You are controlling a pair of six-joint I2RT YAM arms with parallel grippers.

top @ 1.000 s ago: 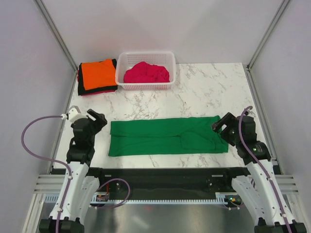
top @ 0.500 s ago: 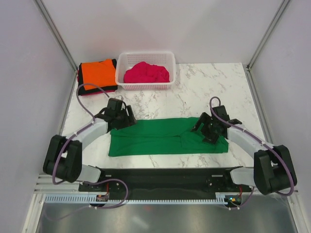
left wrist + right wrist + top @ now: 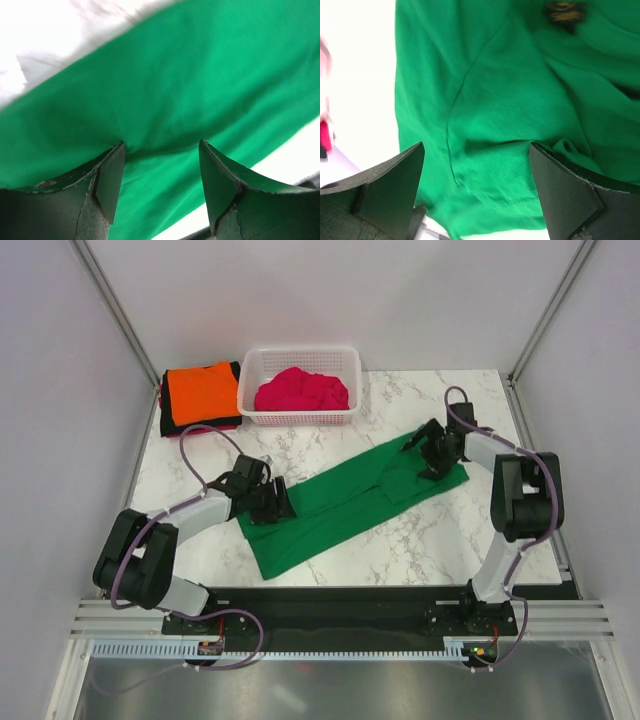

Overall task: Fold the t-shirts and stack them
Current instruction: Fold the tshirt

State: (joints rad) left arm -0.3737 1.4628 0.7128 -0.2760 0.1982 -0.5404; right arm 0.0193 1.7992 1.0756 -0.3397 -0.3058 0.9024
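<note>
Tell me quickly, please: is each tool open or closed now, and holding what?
Left tool: open, fingers apart on the green t-shirt.
Right tool: open wide over the same t-shirt, holding nothing.

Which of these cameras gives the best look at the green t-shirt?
The top external view: the whole green t-shirt shows there, lying slantwise on the table. The left and right wrist views show only close-up patches of its cloth.
</note>
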